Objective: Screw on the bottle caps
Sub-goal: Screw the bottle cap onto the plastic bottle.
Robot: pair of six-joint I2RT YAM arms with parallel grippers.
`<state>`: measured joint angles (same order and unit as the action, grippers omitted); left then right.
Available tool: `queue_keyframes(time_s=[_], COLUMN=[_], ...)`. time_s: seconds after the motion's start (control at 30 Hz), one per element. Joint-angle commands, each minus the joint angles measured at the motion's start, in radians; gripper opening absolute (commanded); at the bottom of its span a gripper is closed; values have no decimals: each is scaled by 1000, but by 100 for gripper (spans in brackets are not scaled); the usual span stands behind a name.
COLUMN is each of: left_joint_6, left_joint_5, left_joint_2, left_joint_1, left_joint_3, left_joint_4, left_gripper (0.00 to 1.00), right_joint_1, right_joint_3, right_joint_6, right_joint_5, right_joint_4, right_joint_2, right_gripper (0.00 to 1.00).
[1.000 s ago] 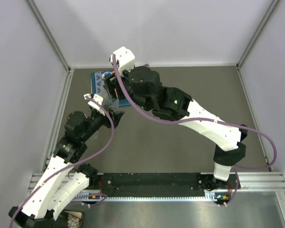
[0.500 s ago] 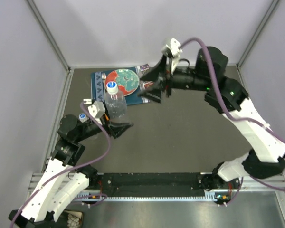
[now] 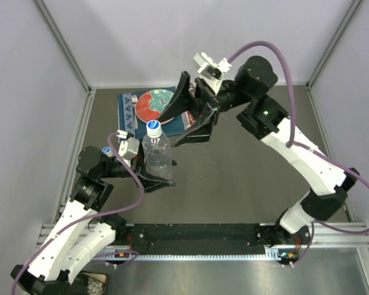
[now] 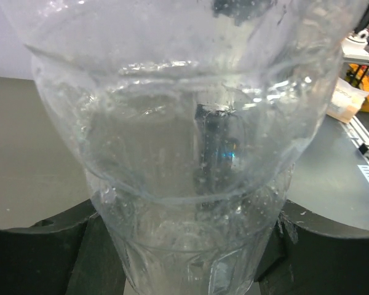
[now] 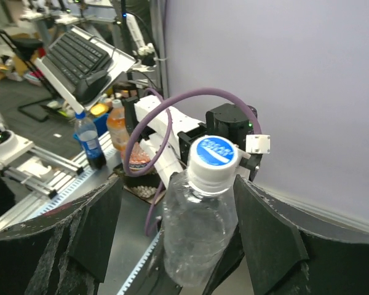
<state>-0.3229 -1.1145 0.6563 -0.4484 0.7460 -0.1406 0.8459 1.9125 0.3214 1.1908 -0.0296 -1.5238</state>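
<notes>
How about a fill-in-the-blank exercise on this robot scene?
1. The left fingers clamp the clear water ____.
2. Its white cap bears a ____ logo.
3. The right fingers are ____, not shut, either side of the cap.
4. The red-and-teal plate lies at the far ____ corner of the table.
Missing words: bottle; blue; open; left.

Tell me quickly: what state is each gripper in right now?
Left gripper: closed on the clear bottle, holding it upright.
Right gripper: open, holding nothing, beside the bottle's cap.
</notes>
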Motion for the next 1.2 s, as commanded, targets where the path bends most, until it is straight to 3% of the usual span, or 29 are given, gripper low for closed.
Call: queue_keyframes(time_s=[0.0, 0.23, 0.53, 0.83, 0.97, 1.17], left_joint_6=[-21, 13, 34, 39, 44, 47], left_joint_5=[-61, -47, -5, -13, -21, -15], left_joint_2=[5, 11, 11, 9, 8, 0], left_joint_1=[-13, -27, -30, -30, -30, -30], left_joint_3=[-4, -13, -25, -10, -13, -14], left_joint_4=[-71, -59, -56, -56, -53, -53], left_gripper=[0, 0, 0, 0, 0, 0], right_joint_1=[-5, 1, 42, 48, 47, 50], right_joint_3=[60, 91, 118, 167, 187, 181], right_joint_6=[226, 369, 413, 416, 472, 476], right_joint_5=[102, 122, 138, 112, 110, 116], right_joint_4=[295, 457, 491, 448, 505, 511], right_joint_2=[-77, -131, -176, -228, -251, -253], right_gripper=[73, 71, 61, 63, 63, 56])
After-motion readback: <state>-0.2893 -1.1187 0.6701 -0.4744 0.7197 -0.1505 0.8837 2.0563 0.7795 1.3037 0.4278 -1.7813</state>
